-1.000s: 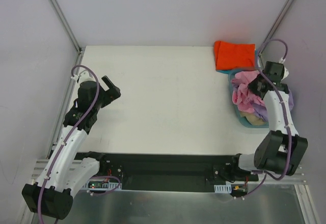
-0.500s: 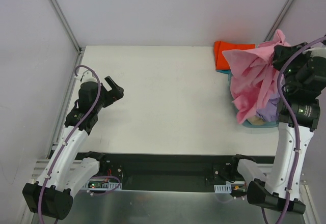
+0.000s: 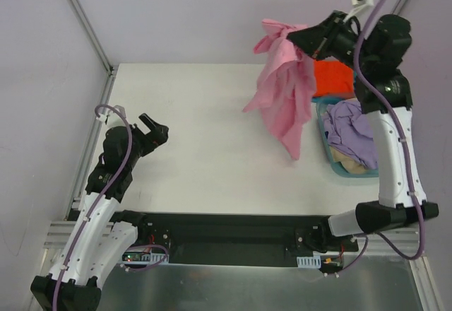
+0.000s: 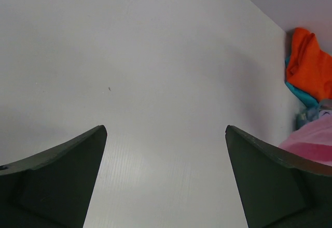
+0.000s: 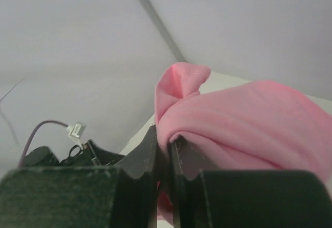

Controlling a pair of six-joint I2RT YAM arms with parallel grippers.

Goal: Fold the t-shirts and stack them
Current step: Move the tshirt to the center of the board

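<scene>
The right gripper, raised high over the far right of the table, has its jaws pinched tight on a bunched edge of the pink t-shirt. The shirt hangs in loose folds, its lower tip over the white surface just left of the basket. The hanging cloth hides the left part of the orange-red t-shirt at the far right corner. Only a strip of the teal t-shirt peeks out beneath it in the left wrist view. Inside the basket, the lavender t-shirt covers most of the beige one. In the right wrist view the dark fingers fill the lower frame, and how the shirt hangs below them cannot be made out. Near the table's left edge, the left gripper stands wide open, holding nothing, with a broad stretch of tabletop between it and the shirt.
</scene>
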